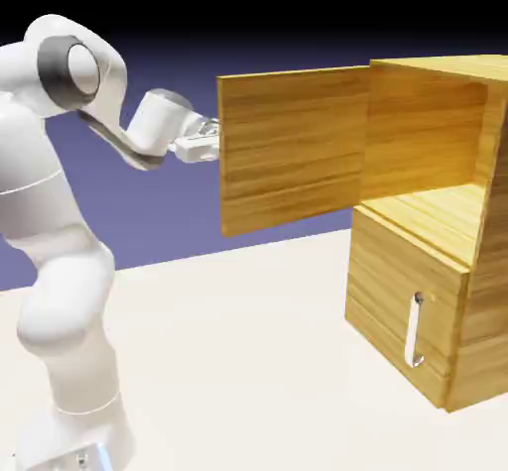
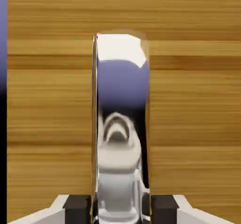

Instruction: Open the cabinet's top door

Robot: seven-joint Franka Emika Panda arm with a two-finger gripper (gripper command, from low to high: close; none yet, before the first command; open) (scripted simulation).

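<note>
silver and upright, the bar handle (image 2: 121, 95) runs between the gripper's (image 2: 121, 210) two fingertips, which are closed on it. the smooth, mirror-like metal may be slippery; its lower part, between the pads, seems the right place to hold. outward from the grip, the top door (image 1: 293, 150) stands swung wide from the upper compartment of the cabinet (image 1: 481, 261), above the lower panel (image 1: 405, 300). it looks rigid and fairly light for its breadth, likely to follow an arc about its hinged edge rather than a straight pull. obscured: the door hides the fingertips and its handle in the exterior view; the hinges cannot be made out; the cabinet is cut off at the exterior view's right; reflections blur the handle's edges.
</note>
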